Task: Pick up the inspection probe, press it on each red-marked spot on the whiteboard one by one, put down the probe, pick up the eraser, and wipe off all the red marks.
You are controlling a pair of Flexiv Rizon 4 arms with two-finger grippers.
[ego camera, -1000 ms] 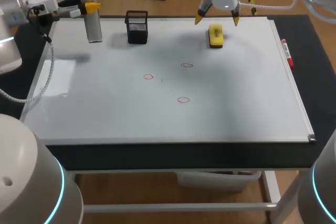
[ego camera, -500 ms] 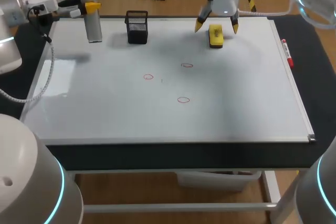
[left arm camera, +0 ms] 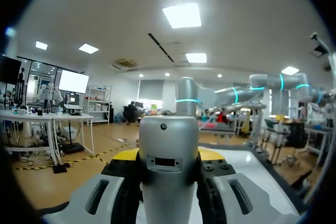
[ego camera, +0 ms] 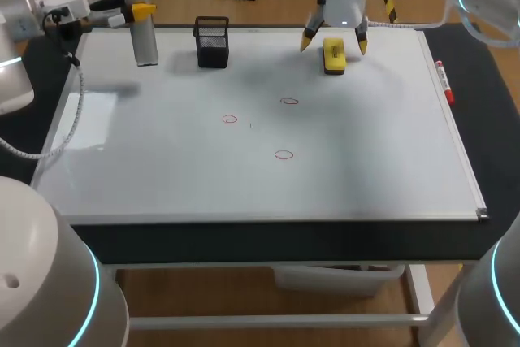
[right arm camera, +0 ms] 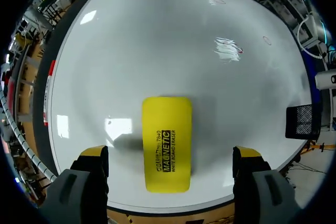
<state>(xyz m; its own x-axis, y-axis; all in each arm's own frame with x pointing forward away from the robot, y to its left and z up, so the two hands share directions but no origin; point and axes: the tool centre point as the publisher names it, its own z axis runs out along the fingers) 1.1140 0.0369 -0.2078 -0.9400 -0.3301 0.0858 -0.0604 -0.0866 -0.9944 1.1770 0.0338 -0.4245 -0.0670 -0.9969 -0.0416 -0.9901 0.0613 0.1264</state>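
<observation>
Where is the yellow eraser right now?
In the head view, the yellow eraser lies flat near the far edge of the whiteboard, to the right of the black mesh cup. The right gripper has its open fingers either side, not touching it.

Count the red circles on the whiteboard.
3 red circles: one left of centre, one farther back toward the yellow block eraser, one nearest the front edge. None looks hidden.

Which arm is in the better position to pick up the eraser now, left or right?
Right. The right gripper hangs over the eraser, its jaws open on either side. The left gripper is at the far corner of the whiteboard, shut on the inspection probe.
</observation>
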